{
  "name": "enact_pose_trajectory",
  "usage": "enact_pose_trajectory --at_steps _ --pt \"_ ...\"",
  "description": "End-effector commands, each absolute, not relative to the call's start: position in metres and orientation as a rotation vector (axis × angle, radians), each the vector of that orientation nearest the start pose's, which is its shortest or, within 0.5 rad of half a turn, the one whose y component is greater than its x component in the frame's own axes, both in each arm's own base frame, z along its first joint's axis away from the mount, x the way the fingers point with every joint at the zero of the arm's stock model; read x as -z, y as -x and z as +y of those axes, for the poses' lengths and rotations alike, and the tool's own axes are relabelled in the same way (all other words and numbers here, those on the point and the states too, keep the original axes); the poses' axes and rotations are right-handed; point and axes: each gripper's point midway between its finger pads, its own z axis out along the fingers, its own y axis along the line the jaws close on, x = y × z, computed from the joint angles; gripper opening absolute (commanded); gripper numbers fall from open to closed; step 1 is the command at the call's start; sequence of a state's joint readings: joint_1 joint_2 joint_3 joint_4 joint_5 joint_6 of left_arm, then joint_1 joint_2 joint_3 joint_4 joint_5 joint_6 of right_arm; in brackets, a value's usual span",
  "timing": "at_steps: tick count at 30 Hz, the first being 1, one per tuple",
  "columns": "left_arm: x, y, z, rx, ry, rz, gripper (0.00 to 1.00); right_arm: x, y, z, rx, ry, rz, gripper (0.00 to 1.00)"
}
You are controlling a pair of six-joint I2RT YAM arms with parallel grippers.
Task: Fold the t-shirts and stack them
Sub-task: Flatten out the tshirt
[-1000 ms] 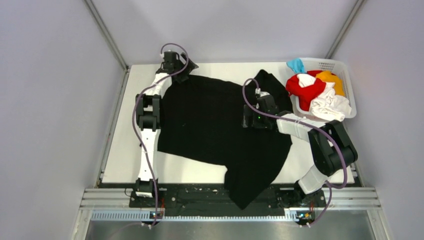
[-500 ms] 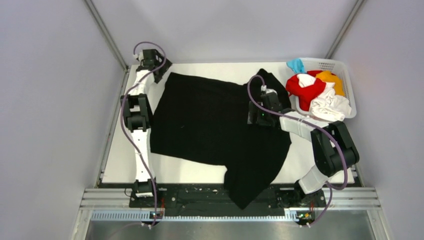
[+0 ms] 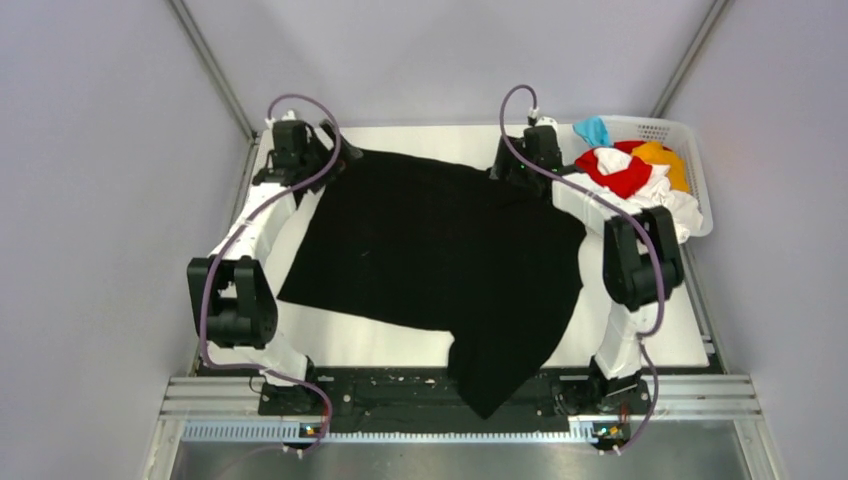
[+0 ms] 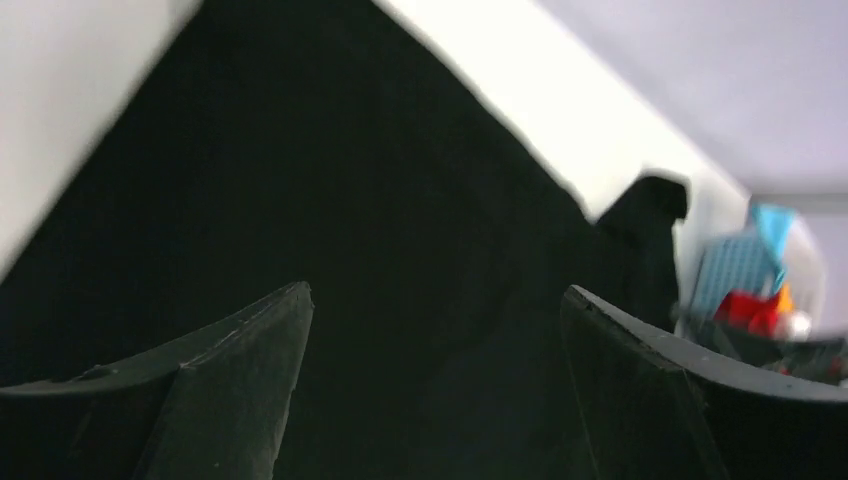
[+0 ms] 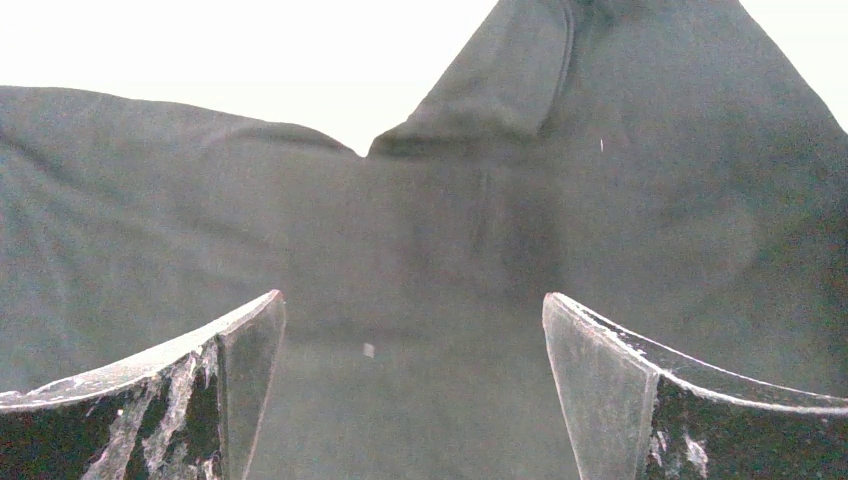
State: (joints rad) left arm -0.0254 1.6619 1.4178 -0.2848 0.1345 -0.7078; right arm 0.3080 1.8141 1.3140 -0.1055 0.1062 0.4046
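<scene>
Both arms are now reaching to the far side of the table (image 3: pixel 400 345). A second ago the right gripper (image 3: pixel 528 158) was over the right part of the black t-shirt (image 3: pixel 430 250). It is now hovering at the shirt's far right corner, just beside the basket (image 3: pixel 692 140). The left gripper (image 3: pixel 297 148) is hovering at the shirt's far left corner, with its elbow folded back toward the near edge. The shirt's left side is lying where it was before.

Each gripper is standing with its jaws spread wide and gripping nothing. From the left wrist, the left gripper (image 4: pixel 435 300) is looking across the black t-shirt (image 4: pixel 350 190), with cloth filling the gap between the jaws and white table showing beyond. From the right wrist, the right gripper (image 5: pixel 410 305) is hanging over the black t-shirt (image 5: pixel 450 230), with a sleeve pointing away from it. Neither gripper is touching the cloth.

The black t-shirt is lying spread over most of the table between the two arms, and one part is hanging over the near edge. The red t-shirt (image 3: pixel 620 172), white t-shirt (image 3: pixel 676 206), orange-yellow t-shirt (image 3: pixel 666 156) and light blue t-shirt (image 3: pixel 595 130) are lying heaped in the basket at the far right corner.
</scene>
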Motion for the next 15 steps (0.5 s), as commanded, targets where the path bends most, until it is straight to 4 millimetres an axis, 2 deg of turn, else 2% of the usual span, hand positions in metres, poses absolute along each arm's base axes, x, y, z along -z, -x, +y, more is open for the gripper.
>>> enact_pose_trajectory --at_steps 1,4,9,12,15 --pt "-0.153 -0.456 -0.08 0.614 0.634 2.2 0.99 -0.123 -0.54 0.153 -0.292 -0.186 2.162 0.99" --pt "-0.118 -0.436 -0.081 0.599 0.659 2.292 0.99 -0.108 -0.564 0.152 -0.285 -0.209 2.188 0.99" --pt "-0.072 -0.41 -0.076 0.543 0.707 2.407 0.99 -0.084 -0.582 0.152 -0.249 -0.212 2.212 0.99" --pt "-0.057 -0.401 -0.073 0.515 0.738 2.426 0.99 -0.072 -0.593 0.154 -0.239 -0.216 2.213 0.99" --pt "-0.051 -0.396 -0.068 0.473 0.744 2.445 0.99 -0.065 -0.615 0.164 -0.274 -0.209 2.185 0.99"
